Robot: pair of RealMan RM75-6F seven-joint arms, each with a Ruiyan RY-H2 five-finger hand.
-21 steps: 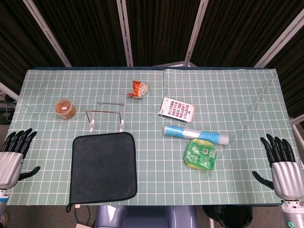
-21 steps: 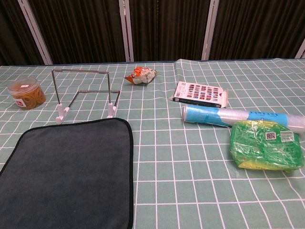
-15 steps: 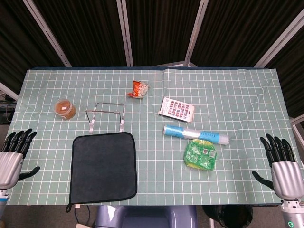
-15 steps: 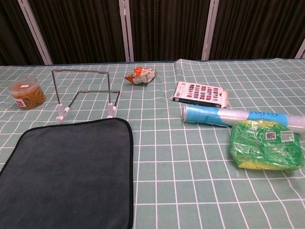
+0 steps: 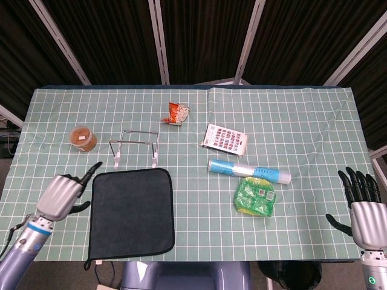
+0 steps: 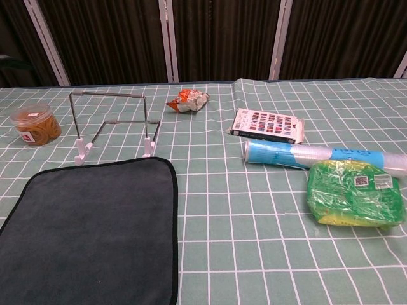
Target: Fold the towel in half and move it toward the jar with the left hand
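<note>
A dark grey towel [image 5: 132, 211] [image 6: 89, 232] lies flat and unfolded near the table's front edge, left of centre. The clear jar [image 5: 83, 138] [image 6: 35, 124], with brown contents, stands behind it to the left. My left hand [image 5: 62, 194] hovers just off the towel's left edge near its far corner, one finger stretched toward the towel and nothing in its grasp. Off the table's front right corner, my right hand [image 5: 364, 208] has its fingers spread and holds nothing. Only a fingertip of my left hand shows in the chest view.
A wire rack [image 5: 134, 147] [image 6: 113, 124] stands right behind the towel, between it and the jar's row. Further right are a snack packet [image 5: 177, 113], a printed box [image 5: 225, 139], a blue tube [image 5: 249, 171] and a green bag [image 5: 256, 196].
My left hand has swung in from the table's left corner to the towel's left edge. The right hand shifted slightly. The towel has not moved.
</note>
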